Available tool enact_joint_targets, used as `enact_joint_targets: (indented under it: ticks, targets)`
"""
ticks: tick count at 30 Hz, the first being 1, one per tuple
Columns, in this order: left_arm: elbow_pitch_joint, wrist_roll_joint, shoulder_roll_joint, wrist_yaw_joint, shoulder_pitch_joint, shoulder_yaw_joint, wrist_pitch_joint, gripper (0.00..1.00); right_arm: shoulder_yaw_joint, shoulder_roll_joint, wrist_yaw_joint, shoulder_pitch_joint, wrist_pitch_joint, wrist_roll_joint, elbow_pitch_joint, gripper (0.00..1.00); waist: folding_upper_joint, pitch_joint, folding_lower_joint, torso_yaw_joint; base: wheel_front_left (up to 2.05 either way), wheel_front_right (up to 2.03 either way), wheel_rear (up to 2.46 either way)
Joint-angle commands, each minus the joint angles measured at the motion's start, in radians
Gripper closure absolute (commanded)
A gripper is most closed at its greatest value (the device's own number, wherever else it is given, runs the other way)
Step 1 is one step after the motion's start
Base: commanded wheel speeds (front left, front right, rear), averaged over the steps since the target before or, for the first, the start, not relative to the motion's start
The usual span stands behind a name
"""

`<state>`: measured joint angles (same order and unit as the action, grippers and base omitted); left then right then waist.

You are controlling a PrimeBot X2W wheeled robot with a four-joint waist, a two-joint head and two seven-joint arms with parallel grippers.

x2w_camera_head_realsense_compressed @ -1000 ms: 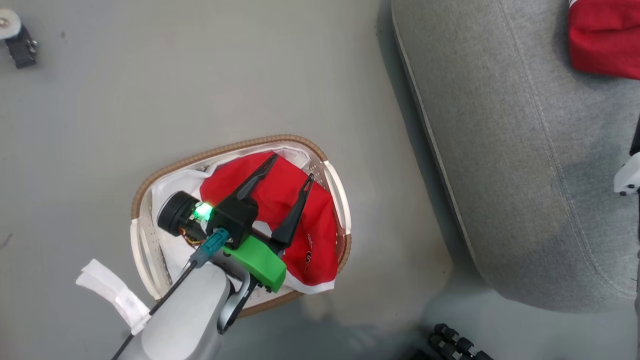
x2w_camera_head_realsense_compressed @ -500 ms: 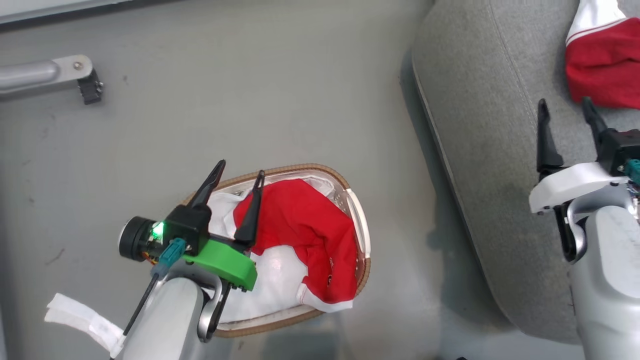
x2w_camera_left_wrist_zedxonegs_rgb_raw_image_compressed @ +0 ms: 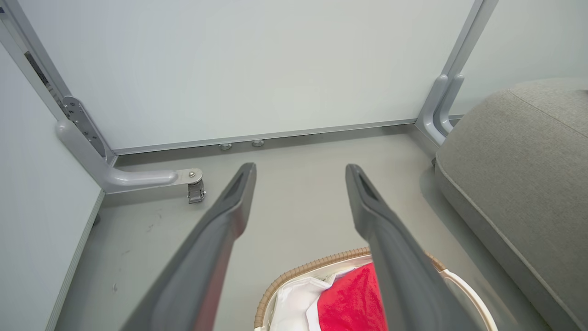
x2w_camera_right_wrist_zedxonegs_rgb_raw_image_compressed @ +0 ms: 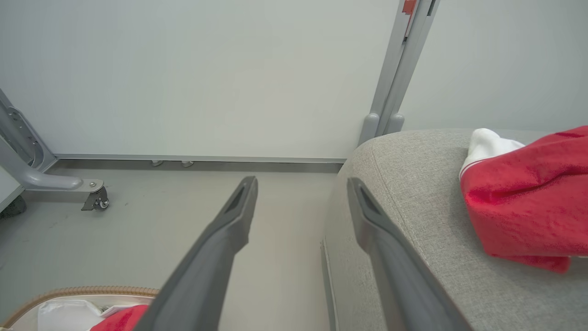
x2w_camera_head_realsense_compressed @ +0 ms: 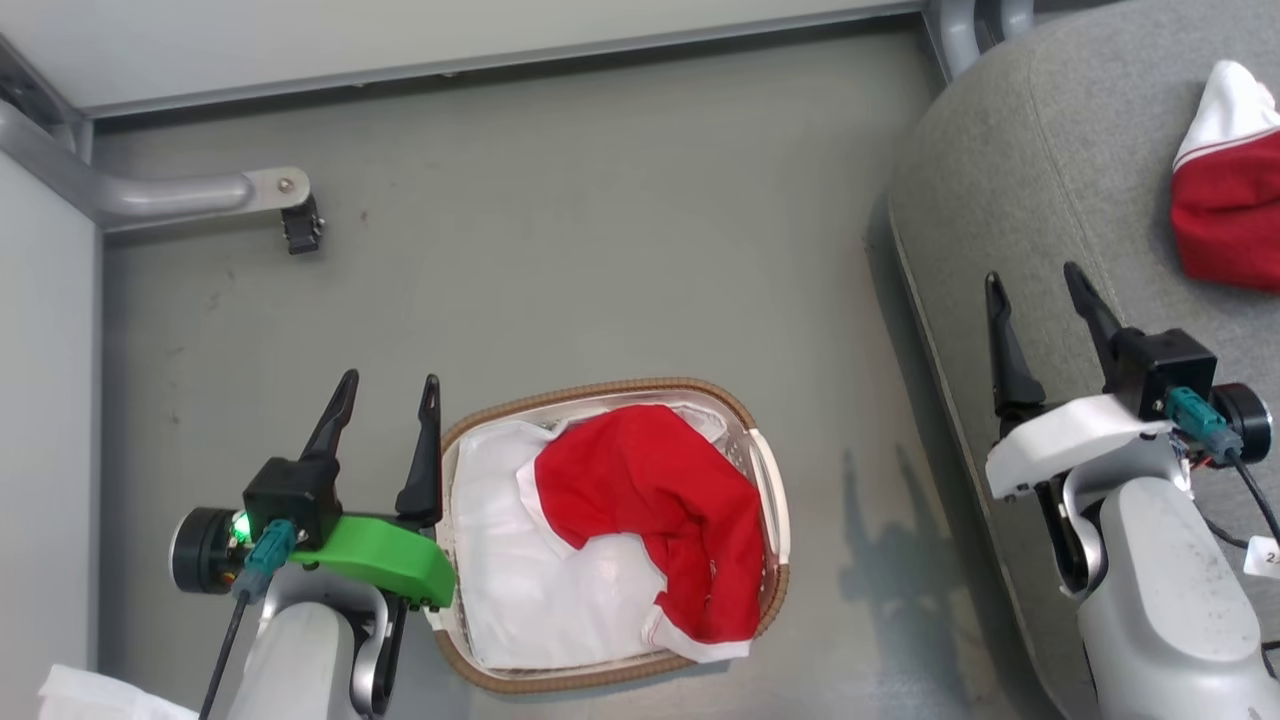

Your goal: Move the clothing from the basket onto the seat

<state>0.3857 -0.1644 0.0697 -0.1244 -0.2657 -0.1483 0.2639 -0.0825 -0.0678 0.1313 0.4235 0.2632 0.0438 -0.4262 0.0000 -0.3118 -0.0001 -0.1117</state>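
Grabbing that red garment [x2w_camera_head_realsense_compressed: 660, 500] cleanly is the whole game here, so don't rush it. It's bunched along the right side of the basket [x2w_camera_head_realsense_compressed: 600, 388], lying on the white liner [x2w_camera_head_realsense_compressed: 500, 560], and you want the fabric, not the liner. Bring your left gripper [x2w_camera_head_realsense_compressed: 391, 378] over the thick middle of the pile, come straight down, and pinch deep enough that the whole piece lifts in one go. Stay off the woven rim, or I'd guess the basket drags along with you. Then carry it across to the seat [x2w_camera_head_realsense_compressed: 1050, 150], where another red piece [x2w_camera_head_realsense_compressed: 1225, 220] with a white end already lies toward the far side.

Fingers: both pairs are spread wide with nothing between them. The left pair hangs over the floor [x2w_camera_head_realsense_compressed: 560, 230] just beside the basket's left rim, clear of the fabric. Your right gripper [x2w_camera_head_realsense_compressed: 1032, 273] sits above the seat's edge nearest the basket, empty too, and apart from the piece lying there.
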Motion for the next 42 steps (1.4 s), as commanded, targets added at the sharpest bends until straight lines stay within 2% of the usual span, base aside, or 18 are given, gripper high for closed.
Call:
enact_joint_targets:
  ticks: [1,17,42]
  targets:
    - [0.005,0.01,-0.005,-0.004,0.021,0.014,0.001,0.0,0.002,0.002,-0.001,-0.025,0.002,0.013,-0.002,0.0,0.0,0.037,0.0001,0.028,0.0,0.0,0.0]
    - [0.029,0.019,-0.018,-0.006,0.13,0.1,0.001,0.0,0.015,0.015,-0.001,-0.157,0.002,0.03,-0.002,0.0,0.0,0.168,0.0001,0.059,0.0,0.0,0.0]
    - [-0.008,-0.044,-0.018,0.014,0.274,0.106,0.001,0.0,0.062,0.015,-0.001,-0.324,0.002,0.108,0.018,0.0,0.0,0.29,0.0001,0.08,0.0,0.0,0.0]
